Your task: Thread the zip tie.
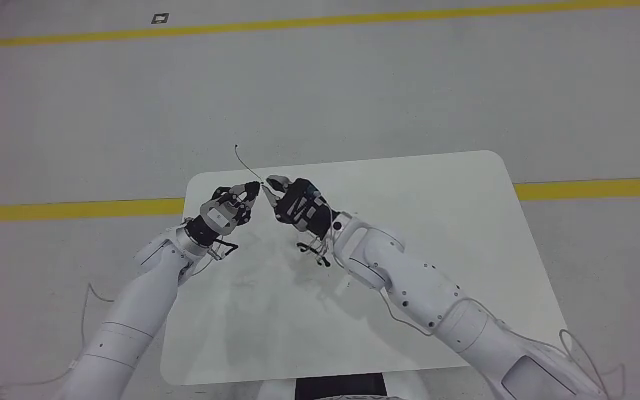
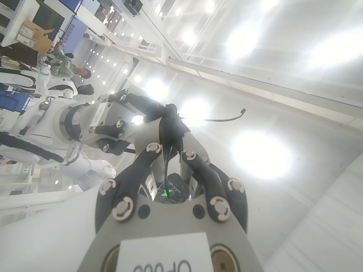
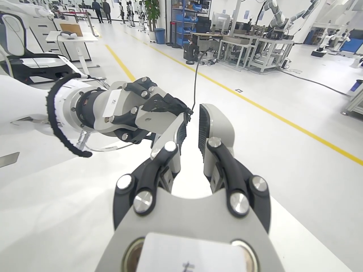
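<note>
Zip tie [image 3: 194, 86] gripped, not yet threaded
We found the left gripper [image 3: 185, 110] clenched on the zip tie above the table's [image 1: 450, 250] far edge, toward its left corner, the strand rising free with no loop we could see. The right gripper [image 3: 194, 114] stood released just beside it, jaws apart — so we judged the threading itself all left to do
</note>
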Motion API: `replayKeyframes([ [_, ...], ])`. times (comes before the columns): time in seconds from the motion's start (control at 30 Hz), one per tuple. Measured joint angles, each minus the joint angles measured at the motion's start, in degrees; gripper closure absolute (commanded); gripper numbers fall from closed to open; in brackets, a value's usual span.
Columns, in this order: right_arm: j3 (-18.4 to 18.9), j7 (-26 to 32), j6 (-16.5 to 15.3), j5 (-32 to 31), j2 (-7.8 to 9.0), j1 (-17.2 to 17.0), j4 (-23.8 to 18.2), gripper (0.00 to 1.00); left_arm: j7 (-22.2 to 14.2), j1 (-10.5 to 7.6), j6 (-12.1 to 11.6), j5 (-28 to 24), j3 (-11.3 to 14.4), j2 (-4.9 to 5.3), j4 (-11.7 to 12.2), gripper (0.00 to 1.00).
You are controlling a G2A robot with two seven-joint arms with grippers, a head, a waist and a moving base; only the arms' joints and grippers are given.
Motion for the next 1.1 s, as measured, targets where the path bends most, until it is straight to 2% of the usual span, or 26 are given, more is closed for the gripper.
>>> replayKeyframes([
  [0.57,2.4,1.2,-1.1,-2.0,-0.74,-1.4,0.2,1.00,0.0,0.00,0.0,0.0,0.0,0.00,0.0,1.00],
  [0.6,2.6,1.4,-1.2,-2.2,-0.76,-1.6,0.1,0.98,0.0,0.00,0.0,0.0,0.0,0.00,0.0,1.00],
  [0.63,2.8,1.5,-1.3,-2.3,-0.77,-1.7,0.0,0.87,0.0,0.00,0.0,0.0,0.0,0.00,0.0,1.00],
  [0.67,2.9,1.7,-1.3,-2.4,-0.78,-1.9,-0.1,0.80,0.0,0.00,0.0,0.0,0.0,0.00,0.0,1.00],
  [0.73,3.2,2.2,-1.6,-2.8,-0.79,-2.3,-0.4,0.78,0.0,0.00,0.0,0.0,0.0,0.00,0.0,1.00],
  [0.97,3.7,2.4,-2.7,-3.3,-0.94,-3.3,-1.4,0.79,0.0,0.00,0.0,0.0,0.0,0.00,0.0,1.00],
  [1.1,3.9,2.4,-2.9,-3.5,-1.15,-3.5,-1.5,0.83,0.0,0.00,0.0,0.0,0.0,0.00,0.0,1.00],
])
